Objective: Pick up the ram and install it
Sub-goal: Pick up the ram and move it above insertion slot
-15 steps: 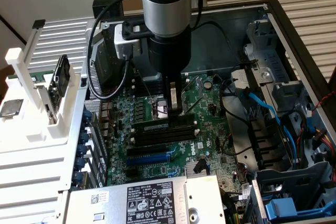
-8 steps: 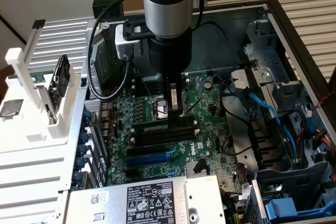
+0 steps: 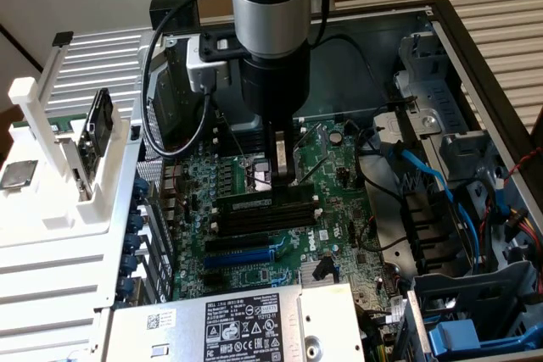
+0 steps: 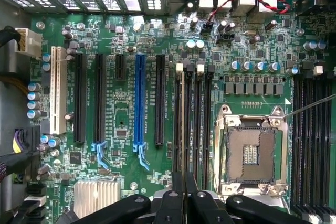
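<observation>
The claw (image 3: 283, 174) hung closed inside the open case (image 3: 373, 27), its walls well apart; just below, the ram (image 3: 263, 203), a dark stick with a pale label, stood upright among black slots (image 3: 259, 221).

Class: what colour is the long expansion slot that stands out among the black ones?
The expansion slot is blue; the wrist view shows it best.

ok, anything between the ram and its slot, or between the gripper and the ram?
Nothing visible. The gripper is right at the ram, which stands edge-up along the black memory slots. No cable or part crosses between them; the cables lie off to the exterior view's right.
</observation>
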You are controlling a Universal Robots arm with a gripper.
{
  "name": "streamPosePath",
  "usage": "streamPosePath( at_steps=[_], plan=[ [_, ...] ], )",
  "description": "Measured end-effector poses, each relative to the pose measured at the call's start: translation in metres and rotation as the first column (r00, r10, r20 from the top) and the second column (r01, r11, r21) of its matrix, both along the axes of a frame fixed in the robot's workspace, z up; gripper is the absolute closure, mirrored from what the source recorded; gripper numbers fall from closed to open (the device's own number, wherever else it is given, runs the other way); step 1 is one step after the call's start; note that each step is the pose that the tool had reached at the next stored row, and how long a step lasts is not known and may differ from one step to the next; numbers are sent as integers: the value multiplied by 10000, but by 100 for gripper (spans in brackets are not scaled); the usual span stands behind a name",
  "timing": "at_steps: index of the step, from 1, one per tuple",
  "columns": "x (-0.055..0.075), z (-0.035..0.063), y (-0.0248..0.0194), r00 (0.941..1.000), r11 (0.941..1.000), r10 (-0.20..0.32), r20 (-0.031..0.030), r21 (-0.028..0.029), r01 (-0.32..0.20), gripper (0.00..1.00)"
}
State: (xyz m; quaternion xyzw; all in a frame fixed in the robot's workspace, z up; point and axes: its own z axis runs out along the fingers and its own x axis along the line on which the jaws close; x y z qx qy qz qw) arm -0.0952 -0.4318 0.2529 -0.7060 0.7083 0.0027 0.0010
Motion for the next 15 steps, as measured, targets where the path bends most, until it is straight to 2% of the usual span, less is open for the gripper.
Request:
streamPosePath(
  at_steps=[2,5,15],
  plan=[
    [-1,-2,1,10000,10000,-74,0,-51,74,88],
    [-1,-4,1,9999,9998,-168,-2,-79,168,88],
    [-11,-39,-2,9999,9998,-168,1,-78,168,88]
  ],
)
